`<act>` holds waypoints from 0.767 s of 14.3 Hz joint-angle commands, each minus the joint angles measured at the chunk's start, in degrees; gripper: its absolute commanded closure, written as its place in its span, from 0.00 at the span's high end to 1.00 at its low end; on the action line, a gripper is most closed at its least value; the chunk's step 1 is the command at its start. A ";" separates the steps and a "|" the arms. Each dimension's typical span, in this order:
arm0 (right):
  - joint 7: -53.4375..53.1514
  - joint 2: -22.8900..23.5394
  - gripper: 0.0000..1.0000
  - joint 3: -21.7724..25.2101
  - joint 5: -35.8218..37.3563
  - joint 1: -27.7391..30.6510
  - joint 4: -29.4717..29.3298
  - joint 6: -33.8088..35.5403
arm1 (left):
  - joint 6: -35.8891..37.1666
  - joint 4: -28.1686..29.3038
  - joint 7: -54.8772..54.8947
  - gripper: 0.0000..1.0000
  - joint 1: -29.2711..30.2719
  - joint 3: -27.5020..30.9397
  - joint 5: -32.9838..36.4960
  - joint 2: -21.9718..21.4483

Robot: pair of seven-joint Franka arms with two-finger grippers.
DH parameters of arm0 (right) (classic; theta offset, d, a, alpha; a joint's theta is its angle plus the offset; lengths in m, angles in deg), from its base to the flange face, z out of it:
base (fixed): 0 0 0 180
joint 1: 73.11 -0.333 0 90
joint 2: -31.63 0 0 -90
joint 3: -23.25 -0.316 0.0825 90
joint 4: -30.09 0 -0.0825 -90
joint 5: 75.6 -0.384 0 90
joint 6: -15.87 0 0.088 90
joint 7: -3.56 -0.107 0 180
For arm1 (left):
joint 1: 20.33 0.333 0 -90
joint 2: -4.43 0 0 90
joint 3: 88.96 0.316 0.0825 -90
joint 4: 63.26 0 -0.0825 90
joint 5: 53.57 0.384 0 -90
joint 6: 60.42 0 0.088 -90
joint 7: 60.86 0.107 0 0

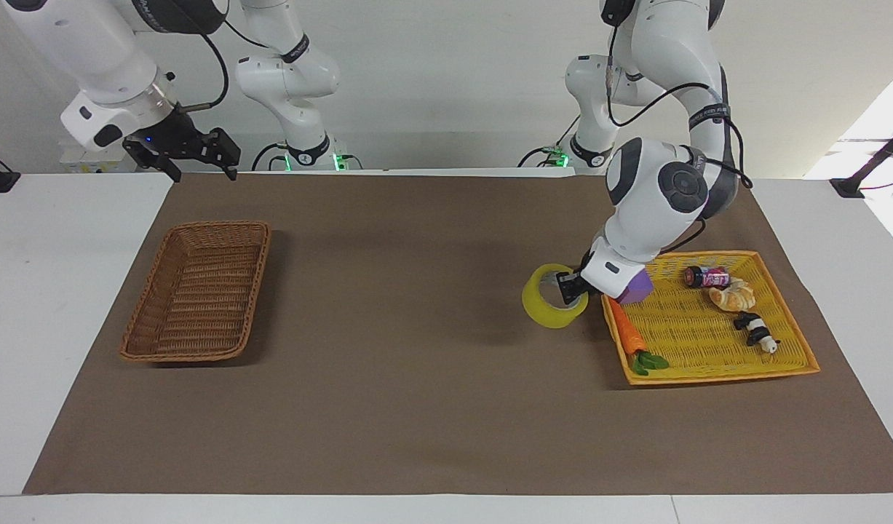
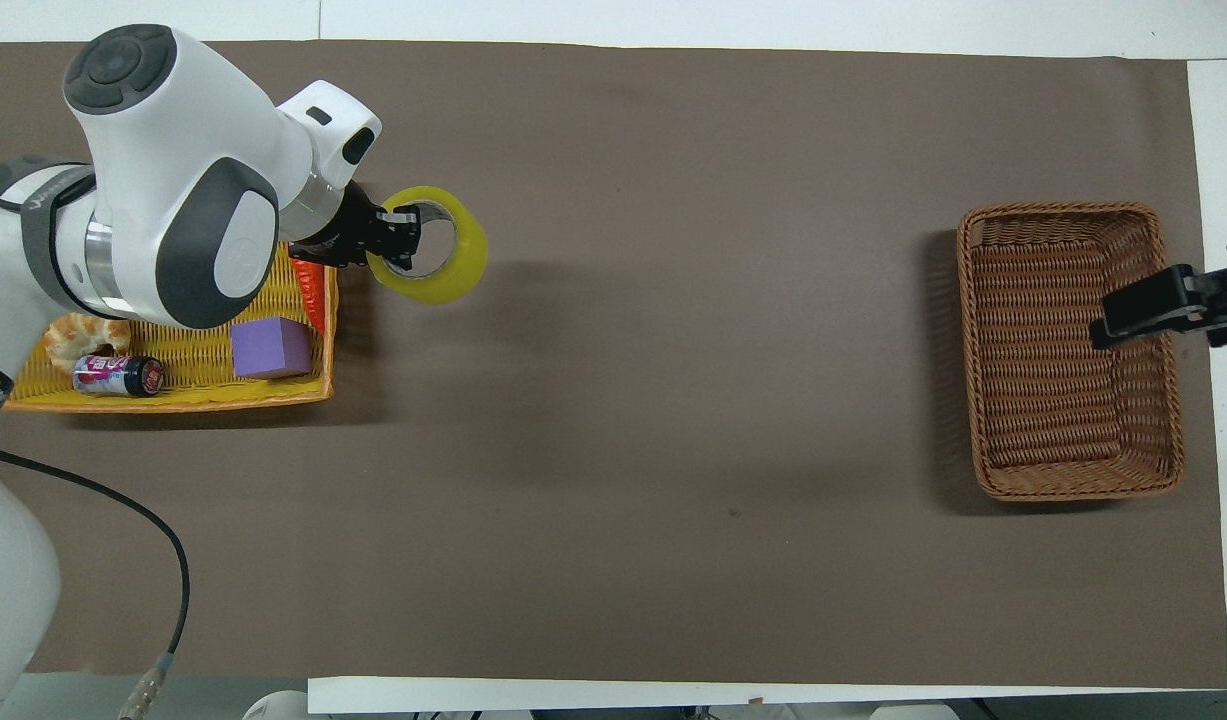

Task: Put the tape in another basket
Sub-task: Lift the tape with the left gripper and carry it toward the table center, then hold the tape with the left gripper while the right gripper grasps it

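Gripping the tape through its rim, the left claw hangs over the brown mat, just beside the yellow tray at the left arm's end of the worktop. The right claw waits up in the air, fingers spread and holding nothing, over the mat's edge near the wicker basket; a plain pale wall stands at the robots' backs.

From overhead, the tape shows its white core, one finger of the left claw inside the ring. The tray holds a carrot, purple block, can and croissant. The right claw is over the basket, well apart from the tape.
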 commanded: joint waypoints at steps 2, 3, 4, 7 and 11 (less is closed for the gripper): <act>2.73 -1.84 1.00 -0.12 -14.34 0.74 9.67 -10.55 | 0.77 2.00 -0.35 0.00 -1.87 0.39 -1.11 -2.37; 4.04 -0.88 1.00 -0.03 -21.53 0.83 12.38 -12.65 | 0.77 2.00 -0.53 0.00 -1.88 0.39 -1.11 -2.46; 5.10 0.17 1.00 -0.03 -27.17 0.31 14.67 -16.41 | 0.60 2.00 -1.49 0.00 -1.96 0.39 -1.11 -2.46; 8.70 5.87 1.00 -0.65 -40.72 -4.68 17.77 -27.14 | -0.02 2.27 -2.02 0.00 -2.23 0.39 -1.11 -2.46; 11.78 13.35 1.00 -0.74 -61.71 -12.34 18.73 -37.96 | 0.07 2.01 -4.48 0.00 -3.27 0.48 -1.11 -2.37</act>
